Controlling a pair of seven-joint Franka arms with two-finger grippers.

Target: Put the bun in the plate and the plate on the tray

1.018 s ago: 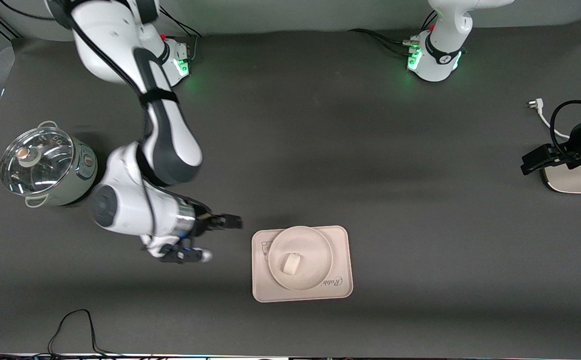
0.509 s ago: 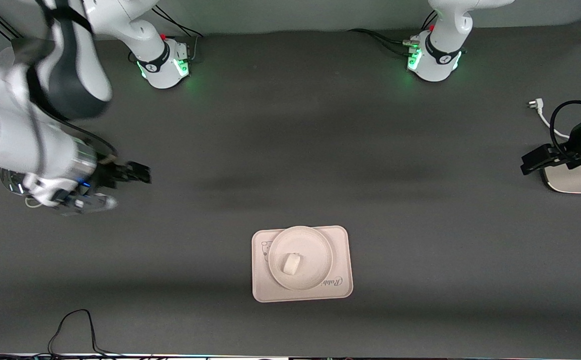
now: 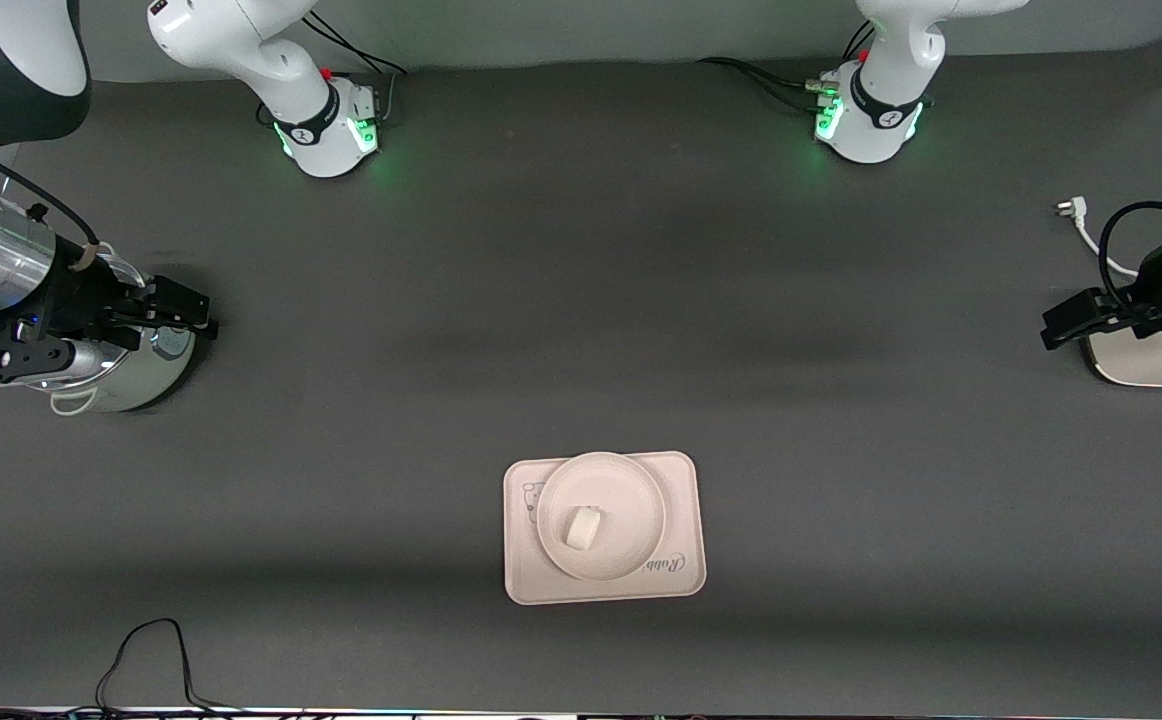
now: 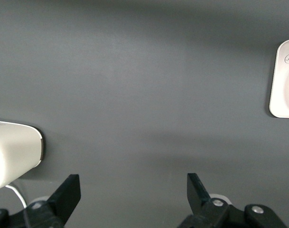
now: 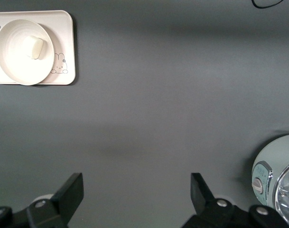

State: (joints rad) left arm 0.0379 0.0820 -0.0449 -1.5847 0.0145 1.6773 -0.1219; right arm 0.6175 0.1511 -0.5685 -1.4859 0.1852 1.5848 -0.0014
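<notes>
The off-white bun [image 3: 583,526] lies in the round cream plate [image 3: 641,500]. The plate sits on the rectangular tray [image 3: 526,575], in the middle of the table near the front camera. My right gripper [image 3: 199,312] is open and empty, over the pot at the right arm's end of the table. Its wrist view shows the gripper [image 5: 137,190] with the tray [image 5: 63,71], plate [image 5: 11,61] and bun [image 5: 35,47] well away from it. My left gripper [image 3: 1051,330] waits open and empty at the left arm's end; its wrist view shows the gripper [image 4: 133,190], a tray edge [image 4: 279,80] and the white appliance.
A pale green pot with a glass lid [image 3: 141,375] stands under the right gripper and shows in the right wrist view [image 5: 277,180]. A white appliance [image 3: 1141,360] lies by the left gripper. A white plug [image 3: 1069,208] and a black cable [image 3: 141,650] lie near the table's edges.
My right arm has pulled away from beside the tray toward its own end of the table and now hangs over the pot. The bun, plate, tray and left arm have not moved.
</notes>
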